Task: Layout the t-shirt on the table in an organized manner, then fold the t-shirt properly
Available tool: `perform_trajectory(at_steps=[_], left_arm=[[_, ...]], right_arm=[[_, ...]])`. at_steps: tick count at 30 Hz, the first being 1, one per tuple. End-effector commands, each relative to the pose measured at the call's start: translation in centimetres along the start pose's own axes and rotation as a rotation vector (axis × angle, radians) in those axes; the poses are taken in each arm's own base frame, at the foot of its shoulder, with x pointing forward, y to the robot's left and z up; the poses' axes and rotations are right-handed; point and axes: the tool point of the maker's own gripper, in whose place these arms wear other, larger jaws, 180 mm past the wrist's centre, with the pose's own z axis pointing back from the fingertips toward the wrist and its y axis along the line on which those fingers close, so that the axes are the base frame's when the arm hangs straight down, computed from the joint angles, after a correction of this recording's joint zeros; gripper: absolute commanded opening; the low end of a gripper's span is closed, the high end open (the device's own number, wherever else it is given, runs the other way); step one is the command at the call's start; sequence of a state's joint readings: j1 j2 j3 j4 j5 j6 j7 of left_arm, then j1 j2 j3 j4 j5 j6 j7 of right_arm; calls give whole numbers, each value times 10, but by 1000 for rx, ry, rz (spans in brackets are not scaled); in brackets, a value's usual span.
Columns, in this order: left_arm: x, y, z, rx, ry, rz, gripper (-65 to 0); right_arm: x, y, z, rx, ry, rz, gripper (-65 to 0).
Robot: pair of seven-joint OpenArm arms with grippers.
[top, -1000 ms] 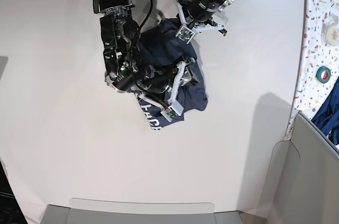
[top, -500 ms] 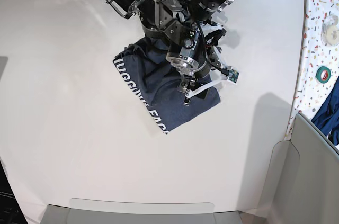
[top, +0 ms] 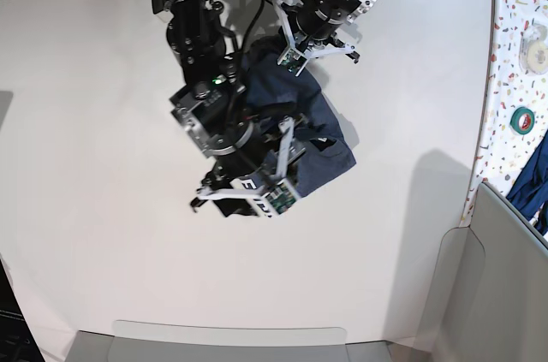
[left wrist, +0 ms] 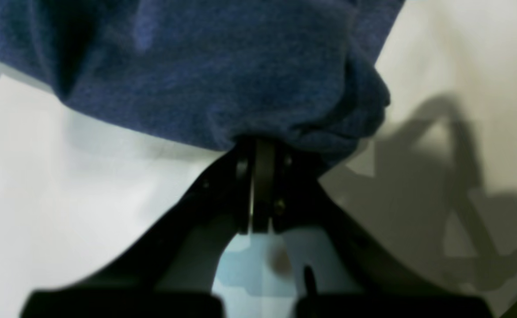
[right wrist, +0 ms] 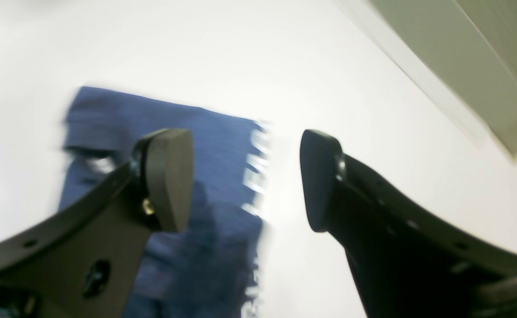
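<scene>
Left gripper [left wrist: 263, 150] clamped on t-shirt [left wrist: 205, 66]; right gripper [right wrist: 245, 176] parted, empty, above white table [top: 103, 122].

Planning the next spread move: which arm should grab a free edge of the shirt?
Right, probably. The right gripper is open and empty above the shirt, beside its lettered edge. The left gripper is shut on bunched cloth at the far end, so it is occupied.

The navy t-shirt [top: 321, 135] is lying all bunched up, white lettering partly showing, on the white table [top: 103, 234].
</scene>
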State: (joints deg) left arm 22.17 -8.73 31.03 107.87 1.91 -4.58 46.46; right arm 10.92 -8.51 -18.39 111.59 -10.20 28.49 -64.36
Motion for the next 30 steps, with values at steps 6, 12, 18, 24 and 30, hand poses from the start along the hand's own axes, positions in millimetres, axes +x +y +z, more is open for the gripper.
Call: perform_trajectory(at_steps=[6,12,18,24,30], left_arm=[[-11,-2,1,-7,49,-4,-650],[-12,-2,0,-7,51,-4,-650],[-26,-5,-7,-14,88,-1,-650],[-28,-5,-8,-15,96,0,-650],[-28,-5,-8,-15,96,0,-650]], right_arm=[[-67,-68,15,-60,2,-437,-302],[-146,-96,34,-81,-14,-839,-562],[-175,-83,23,-38,25,-958,-643],[-150,-66,7,50,11,-904,-644],[-104,-55,-6,111,-67,-832,-644]])
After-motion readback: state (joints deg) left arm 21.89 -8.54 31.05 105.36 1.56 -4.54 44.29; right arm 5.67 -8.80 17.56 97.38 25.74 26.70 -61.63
